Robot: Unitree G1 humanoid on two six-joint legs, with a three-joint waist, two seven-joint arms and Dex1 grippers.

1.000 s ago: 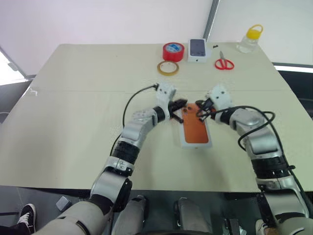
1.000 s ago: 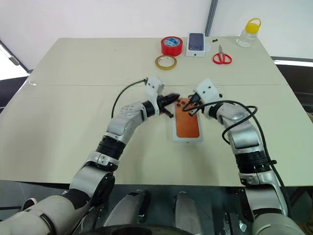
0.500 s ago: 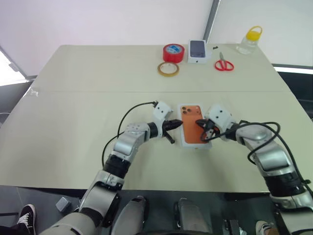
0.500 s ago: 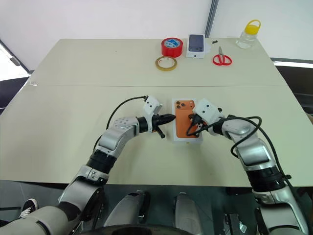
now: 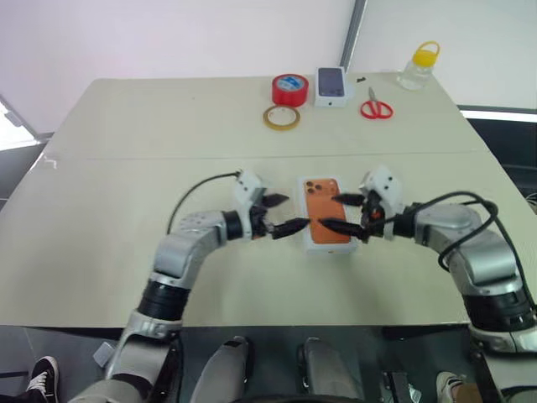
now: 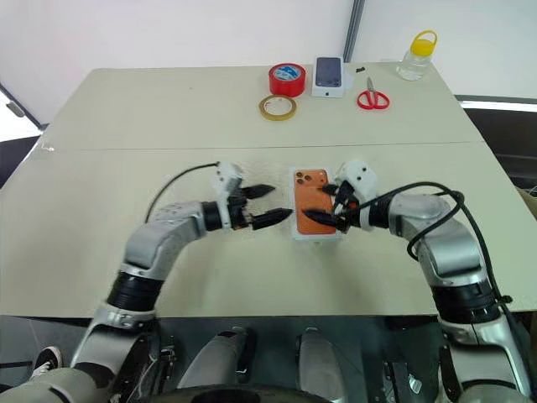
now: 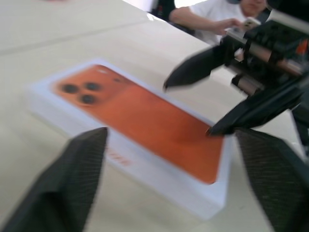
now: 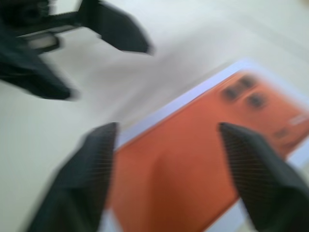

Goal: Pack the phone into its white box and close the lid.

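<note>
Left eye view, both grippers opened, left gripper (image 5: 281, 213) withdrawn

the right wrist view is smeared by motion: the lenses on the orange phone face (image 8: 193, 164) are seen as dark smudges, and the print at its end cannot be read. the white box (image 7: 145, 183) is cut off there by the picture's edge. in the left wrist view the small orange lettering on the box's side wall is too blurred to read, and a person (image 7: 217, 17) is cut off at the top edge.
</note>
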